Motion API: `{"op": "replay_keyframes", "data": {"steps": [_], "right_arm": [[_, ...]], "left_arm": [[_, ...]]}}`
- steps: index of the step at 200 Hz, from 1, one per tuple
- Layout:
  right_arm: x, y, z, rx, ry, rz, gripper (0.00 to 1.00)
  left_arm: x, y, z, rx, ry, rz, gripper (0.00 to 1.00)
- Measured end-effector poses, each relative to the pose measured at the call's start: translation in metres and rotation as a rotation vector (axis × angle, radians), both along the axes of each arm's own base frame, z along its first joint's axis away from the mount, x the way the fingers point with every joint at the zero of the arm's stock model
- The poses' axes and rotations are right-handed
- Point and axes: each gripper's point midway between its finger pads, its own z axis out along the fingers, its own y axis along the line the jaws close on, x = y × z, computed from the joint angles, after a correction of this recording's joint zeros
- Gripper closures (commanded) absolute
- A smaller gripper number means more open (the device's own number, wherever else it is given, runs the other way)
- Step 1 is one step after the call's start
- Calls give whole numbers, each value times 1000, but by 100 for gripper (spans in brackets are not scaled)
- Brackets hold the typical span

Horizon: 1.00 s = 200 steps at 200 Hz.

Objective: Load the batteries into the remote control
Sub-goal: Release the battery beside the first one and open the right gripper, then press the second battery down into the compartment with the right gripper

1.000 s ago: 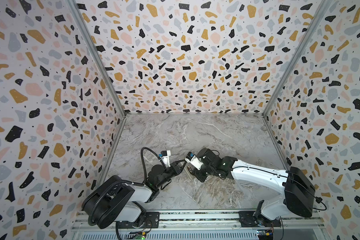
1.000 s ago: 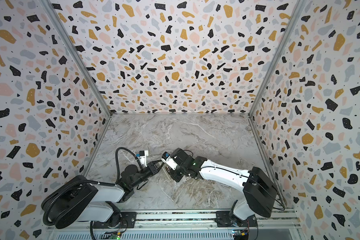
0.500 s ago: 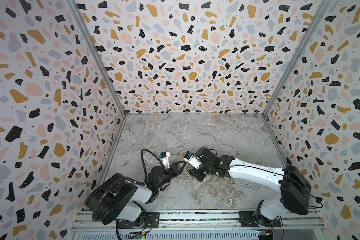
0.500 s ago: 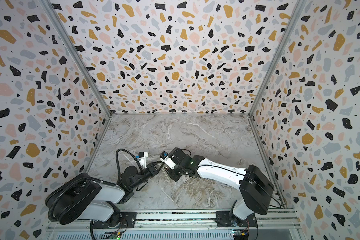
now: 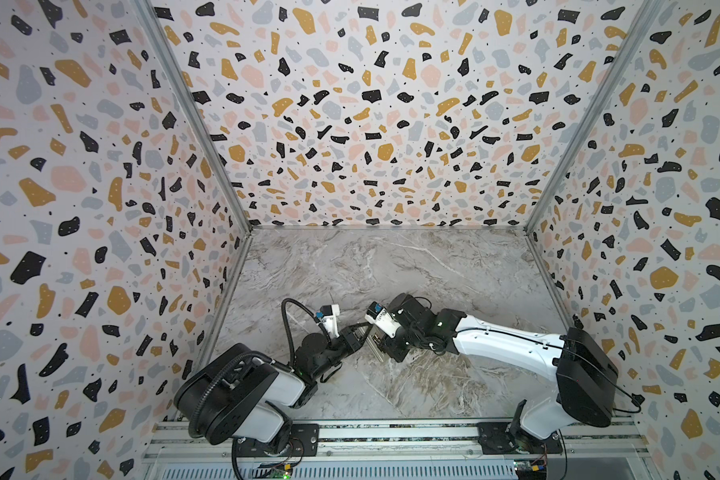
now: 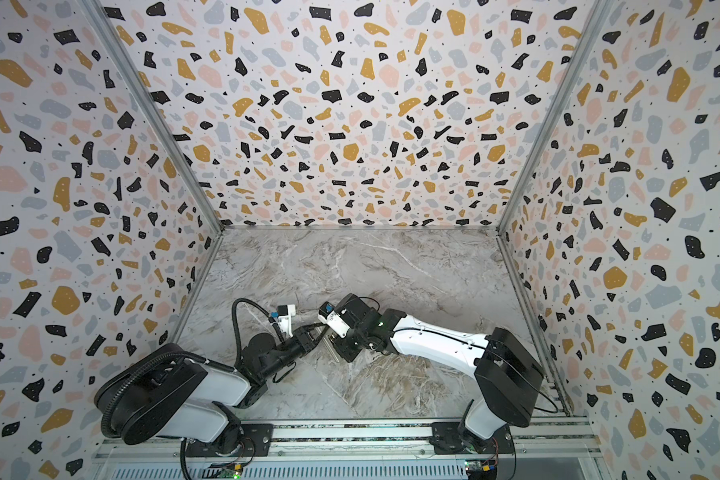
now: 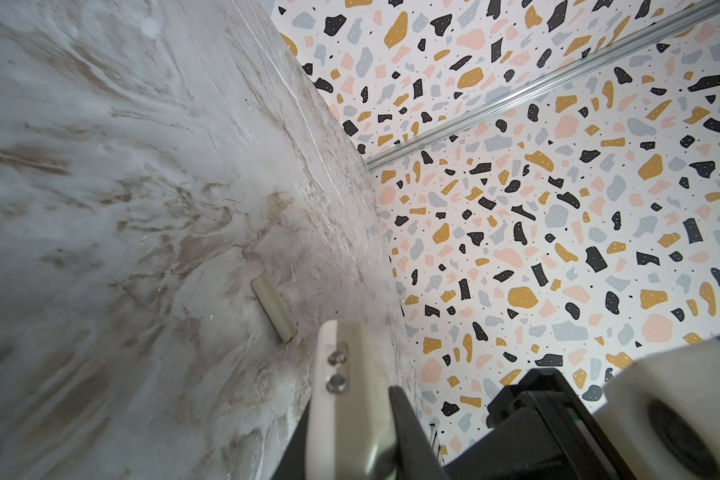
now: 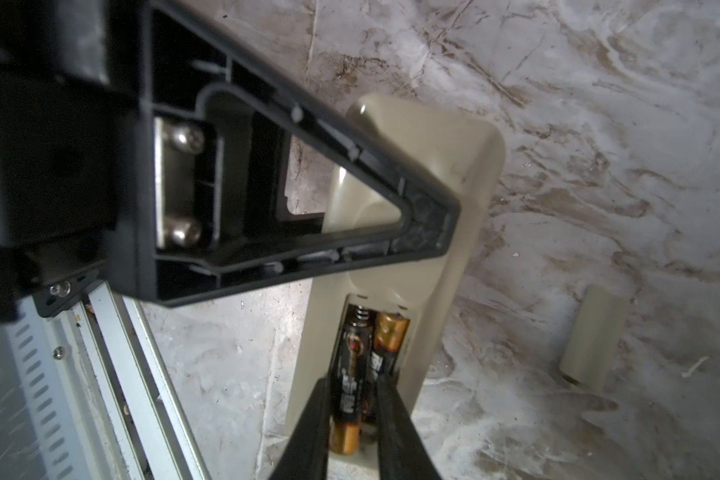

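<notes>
Right gripper point(image 8: 350, 384), in from four o'clock in both top views, stands narrowly parted astride one of two batteries point(image 8: 387, 336) side by side in the recess of the remote point(image 8: 445, 174) — pinching or not, I cannot tell. Left gripper point(image 8: 429, 226), closed, reaches from eight o'clock over the remote's other end. A cover plate point(image 8: 591, 332) lies nearby.

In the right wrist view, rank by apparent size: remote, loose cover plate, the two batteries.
1. remote control
2. cover plate
3. the two batteries, alike, partly hidden by the right gripper
</notes>
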Motion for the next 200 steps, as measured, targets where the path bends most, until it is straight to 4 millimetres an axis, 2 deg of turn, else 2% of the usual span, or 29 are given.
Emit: {"op": "replay_keyframes", "data": {"steps": [40,88,111,131,151,168,200], "right_arm": [[0,2,3,8,-3,4,70],[0,2,10,14,-25,1,56],[2,-1,21,26,-55,-7,49],[1,-4,38,48,-116,1,43],[-13,-11,60,87,-188,41,41],[-28,-21,68,111,-238,89,41],[-58,-37,57,127,-291,216,42]], "left_arm": [[0,0,2,-6,-8,-1,100],[-2,-3,3,-13,-9,-19,100],[-6,-7,1,-16,-7,-48,100],[-10,-10,0,-18,-3,-79,100],[-15,-14,0,-16,-1,-115,100],[-21,-16,2,-7,-4,-148,100],[-30,-21,7,30,-26,-216,100]]}}
